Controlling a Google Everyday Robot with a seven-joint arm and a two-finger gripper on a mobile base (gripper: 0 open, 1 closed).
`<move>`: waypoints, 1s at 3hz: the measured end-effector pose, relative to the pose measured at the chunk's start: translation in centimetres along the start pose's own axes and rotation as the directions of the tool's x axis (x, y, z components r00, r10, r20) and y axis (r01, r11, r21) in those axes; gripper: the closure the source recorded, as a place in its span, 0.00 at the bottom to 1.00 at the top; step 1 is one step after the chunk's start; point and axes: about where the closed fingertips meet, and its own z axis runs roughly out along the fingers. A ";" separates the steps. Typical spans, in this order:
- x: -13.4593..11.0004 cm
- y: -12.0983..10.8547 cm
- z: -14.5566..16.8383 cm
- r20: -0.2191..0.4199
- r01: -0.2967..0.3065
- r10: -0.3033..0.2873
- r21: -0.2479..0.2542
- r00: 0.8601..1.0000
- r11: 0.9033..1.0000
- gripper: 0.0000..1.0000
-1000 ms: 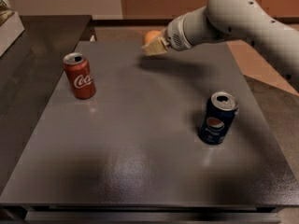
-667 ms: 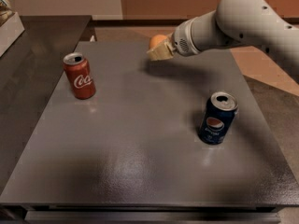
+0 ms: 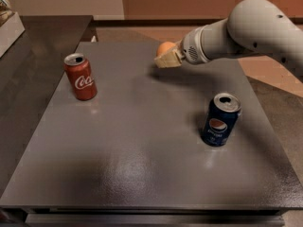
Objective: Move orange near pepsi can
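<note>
The orange (image 3: 165,48) is held in my gripper (image 3: 166,56) above the far middle of the grey table (image 3: 137,145). The cream fingers (image 3: 166,60) are closed around it and hide its lower part. The pepsi can (image 3: 220,119), dark navy with the round logo, stands upright on the right side of the table, nearer the camera and to the right of the gripper. My white arm (image 3: 246,30) reaches in from the upper right.
A red Coca-Cola can (image 3: 80,76) stands upright at the table's left. A dark counter (image 3: 28,56) lies beyond the left edge, with a pale box (image 3: 9,25) at the far left. Tan floor (image 3: 265,65) shows at the right.
The gripper with the orange has moved to the right and slightly toward the camera, closer to the pepsi can. Both cans have stayed in place.
</note>
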 end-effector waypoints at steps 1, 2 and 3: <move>0.4 -0.9 -0.7 -0.033 0.020 -0.021 -0.017 0.999 1.000 1.00; 1.5 -2.8 -3.2 -0.068 0.041 -0.043 -0.031 0.997 0.999 1.00; 2.9 -4.7 -6.2 -0.089 0.040 -0.043 -0.034 0.995 0.999 1.00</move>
